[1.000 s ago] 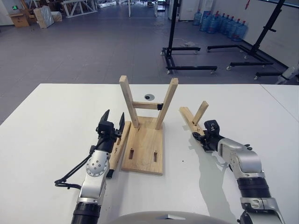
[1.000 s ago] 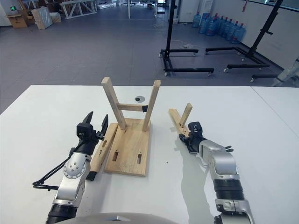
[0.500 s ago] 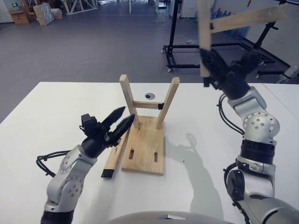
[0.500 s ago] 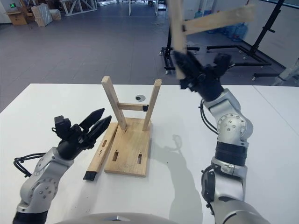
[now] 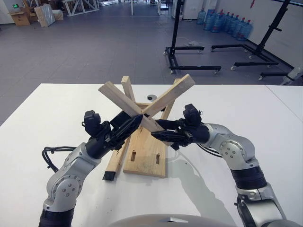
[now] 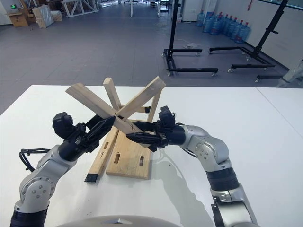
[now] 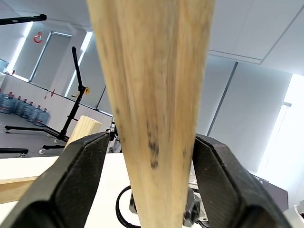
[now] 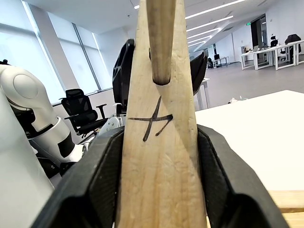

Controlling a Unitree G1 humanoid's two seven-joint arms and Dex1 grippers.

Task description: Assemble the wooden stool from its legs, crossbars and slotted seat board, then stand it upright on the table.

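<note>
Moved: your right arm has swung down from high up, and the left has risen to meet it.
Left pincer (image 5: 135, 122): clenched on the raised leg.
Right pincer (image 5: 157, 128): clenched on the same leg, the one with a pencil mark (image 8: 149, 124).
Raised leg: pale wood, with a crossbar stuck in it, tilted, held high above the seat board (image 5: 147, 160).
Upright frame (image 5: 126, 85): stands in the board's far end.
Loose leg (image 5: 113, 163): flat against the board's left edge.
Room: the board lies mid-counter (image 5: 52, 118), well apart from both side edges.
</note>
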